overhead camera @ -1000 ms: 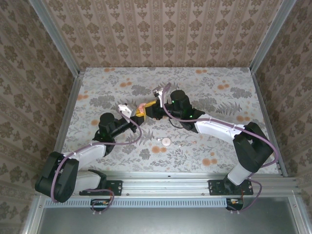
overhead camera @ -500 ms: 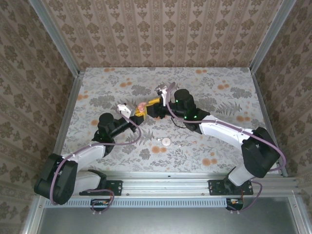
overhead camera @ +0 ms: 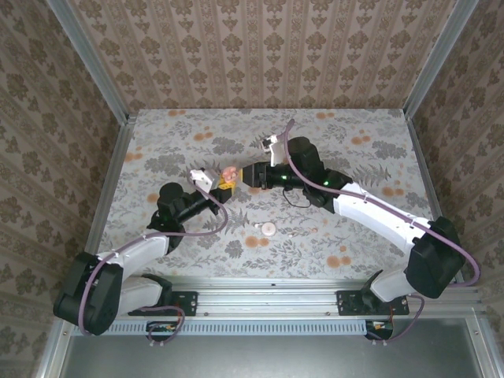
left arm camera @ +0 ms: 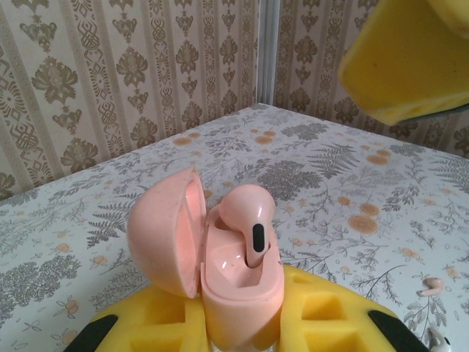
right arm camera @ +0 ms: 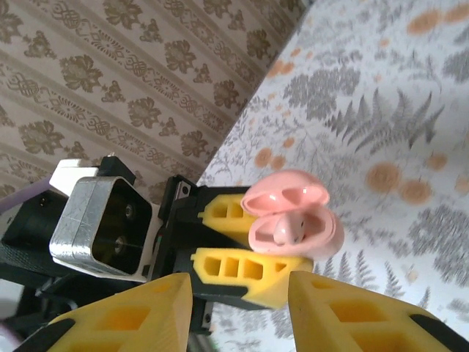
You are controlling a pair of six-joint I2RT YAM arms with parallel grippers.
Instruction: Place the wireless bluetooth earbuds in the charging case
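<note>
Charging case (left arm camera: pixel 236 282) clamped in left hand (overhead camera: pixel 224 183); right hand (overhead camera: pixel 244 175) splayed just beside it.

bright even light, soft shadows, sharp focus

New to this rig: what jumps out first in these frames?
The open pink charging case stands out, clamped in the left gripper mid-table, with one earbud standing in its well. The right gripper hovers open just to the right of it. A small pink piece, likely the second earbud, lies on the flowered table nearby.
</note>
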